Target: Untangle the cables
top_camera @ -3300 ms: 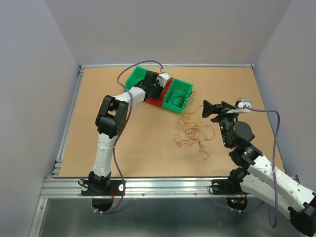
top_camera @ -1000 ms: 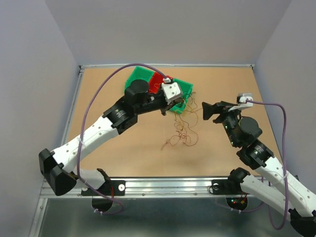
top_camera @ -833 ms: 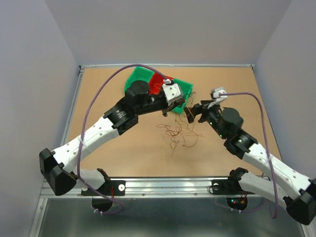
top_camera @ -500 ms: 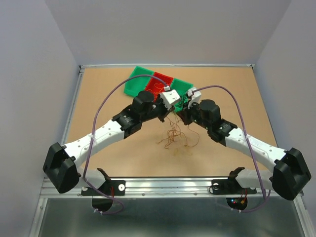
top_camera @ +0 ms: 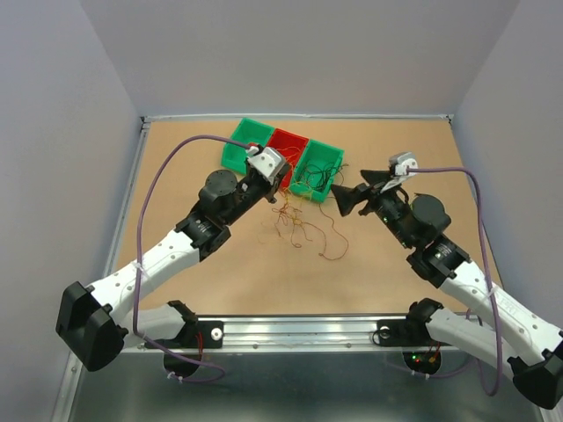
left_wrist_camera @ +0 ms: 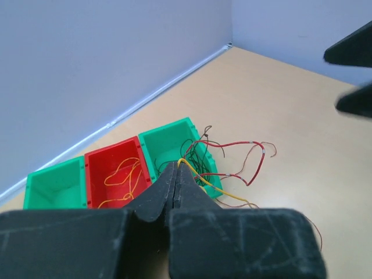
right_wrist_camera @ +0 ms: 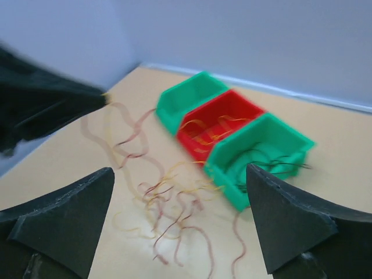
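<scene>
The cables (top_camera: 297, 225) are a loose clump of thin dark red and orange-yellow strands on the table in front of the bins. My left gripper (top_camera: 281, 186) hangs above the clump's left end. In the left wrist view it (left_wrist_camera: 176, 165) is shut on a yellow strand (left_wrist_camera: 232, 195), and a red strand (left_wrist_camera: 233, 145) loops past it. My right gripper (top_camera: 356, 189) is open to the right of the clump. In its own view it (right_wrist_camera: 180, 215) is wide open above the blurred cables (right_wrist_camera: 168, 203), holding nothing.
A row of three bins stands at the back: a green bin (top_camera: 239, 146), a red bin (top_camera: 287, 149) with orange strands, and a green bin (top_camera: 322, 163) with black strands. The same bins appear in both wrist views. Walls enclose the table.
My right gripper has drawn back to the right from the left one and stands open. The left gripper has moved left, still shut, dragging the clump leftward.
</scene>
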`<control>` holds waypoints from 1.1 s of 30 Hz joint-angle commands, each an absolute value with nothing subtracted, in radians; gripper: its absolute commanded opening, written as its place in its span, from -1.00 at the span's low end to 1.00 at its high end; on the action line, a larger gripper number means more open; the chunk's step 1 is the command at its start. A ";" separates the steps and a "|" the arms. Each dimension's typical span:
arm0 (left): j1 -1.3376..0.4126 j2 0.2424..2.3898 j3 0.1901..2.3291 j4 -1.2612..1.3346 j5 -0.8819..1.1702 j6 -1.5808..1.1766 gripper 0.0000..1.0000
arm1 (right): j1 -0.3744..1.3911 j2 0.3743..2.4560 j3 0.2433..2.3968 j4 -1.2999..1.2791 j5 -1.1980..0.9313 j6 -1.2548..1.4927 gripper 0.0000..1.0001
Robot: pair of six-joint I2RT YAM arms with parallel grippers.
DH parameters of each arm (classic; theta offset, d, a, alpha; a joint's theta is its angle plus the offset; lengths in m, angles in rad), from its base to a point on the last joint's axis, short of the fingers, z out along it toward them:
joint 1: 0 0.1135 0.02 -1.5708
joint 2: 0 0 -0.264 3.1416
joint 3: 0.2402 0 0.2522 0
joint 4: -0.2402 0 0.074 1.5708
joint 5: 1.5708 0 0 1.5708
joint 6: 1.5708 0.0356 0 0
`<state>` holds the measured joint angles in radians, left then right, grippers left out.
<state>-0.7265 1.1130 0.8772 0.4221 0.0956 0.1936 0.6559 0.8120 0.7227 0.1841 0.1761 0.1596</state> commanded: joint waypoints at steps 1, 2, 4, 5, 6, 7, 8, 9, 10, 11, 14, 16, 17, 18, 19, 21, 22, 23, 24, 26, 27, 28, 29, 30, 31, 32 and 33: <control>-0.730 1.134 0.885 0.476 0.140 0.183 -0.99 | 0.661 0.888 0.735 0.215 -0.346 0.109 1.00; -0.730 1.135 0.887 0.476 0.141 0.181 -0.99 | 0.661 0.902 0.739 0.224 -0.366 0.110 1.00; -0.730 1.134 0.887 0.476 0.146 0.179 -0.99 | 0.661 0.937 0.749 0.236 -0.382 0.100 1.00; -0.730 1.131 0.887 0.476 0.147 0.181 -0.99 | 0.661 0.977 0.755 0.238 -0.387 0.097 1.00; -0.730 1.128 0.885 0.477 0.147 0.178 -0.99 | 0.661 1.003 0.773 0.239 -0.391 0.089 1.00; -0.730 1.123 0.885 0.476 0.150 0.176 -0.99 | 0.661 1.049 0.785 0.239 -0.406 0.083 1.00; -0.730 1.121 0.884 0.476 0.153 0.176 -0.99 | 0.661 1.077 0.795 0.242 -0.417 0.078 1.00; -0.730 1.117 0.884 0.474 0.156 0.175 -0.99 | 0.661 1.103 0.808 0.245 -0.431 0.077 1.00; -0.732 1.117 0.884 0.472 0.164 0.175 -0.99 | 0.663 1.127 0.830 0.256 -0.448 0.078 1.00; -0.730 1.111 0.884 0.472 0.164 0.176 -0.99 | 0.661 1.155 0.844 0.276 -0.449 0.081 0.91; -0.730 1.100 0.877 0.471 0.166 0.175 -0.99 | 0.661 1.241 0.885 0.302 -0.401 0.100 0.54; -0.730 1.094 0.877 0.471 0.166 0.176 -0.99 | 0.661 1.284 0.906 0.304 -0.349 0.109 0.26; -0.730 1.089 0.874 0.469 0.166 0.176 -0.99 | 0.663 1.290 0.910 0.304 -0.332 0.113 -0.18; -0.730 1.088 0.874 0.471 0.167 0.176 -0.99 | 0.661 1.293 0.911 0.304 -0.312 0.120 -0.50; -0.730 1.086 0.873 0.469 0.164 0.176 -0.99 | 0.663 1.278 0.907 0.304 -0.229 0.149 -0.99; -0.730 1.085 0.871 0.471 0.153 0.179 -0.98 | 0.661 1.234 0.885 0.302 -0.090 0.185 -0.99; -0.730 1.083 0.870 0.471 0.138 0.181 -0.93 | 0.661 1.165 0.873 0.295 0.127 0.208 -0.99; -0.730 1.081 0.870 0.471 0.127 0.184 -0.75 | 0.661 1.120 0.858 0.264 0.269 0.263 -0.99; -0.732 1.078 0.865 0.472 0.112 0.187 -0.61 | 0.661 1.074 0.818 0.250 0.416 0.293 -0.99; -0.729 1.063 0.850 0.497 0.032 0.184 -0.06 | 0.661 0.900 0.741 0.262 0.760 0.331 -0.99; -0.729 1.057 0.842 0.509 0.011 0.184 0.05 | 0.661 0.840 0.659 0.290 0.834 0.318 -0.99; -0.729 1.046 0.830 0.528 -0.020 0.187 0.27 | 0.661 0.753 0.628 0.323 0.897 0.281 -0.99; -0.729 1.046 0.830 0.528 -0.018 0.189 0.39 | 0.661 0.752 0.609 0.322 0.902 0.267 -0.99; -0.729 1.045 0.824 0.535 -0.005 0.196 0.41 | 0.663 0.689 0.601 0.310 0.899 0.255 -0.99; -0.732 1.049 0.825 0.535 0.023 0.201 0.42 | 0.663 0.672 0.609 0.283 0.867 0.253 -0.99; -0.732 1.061 0.827 0.532 0.028 0.201 0.43 | 0.663 0.660 0.620 0.231 0.829 0.253 -0.99; -0.730 1.071 0.831 0.529 0.037 0.204 0.43 | 0.661 0.652 0.627 0.213 0.784 0.253 -0.99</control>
<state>-0.7265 1.0801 0.8295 0.4496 0.0395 0.1860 0.6575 0.6575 0.6456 0.2623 0.6975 0.2615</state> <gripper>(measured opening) 0.711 0.015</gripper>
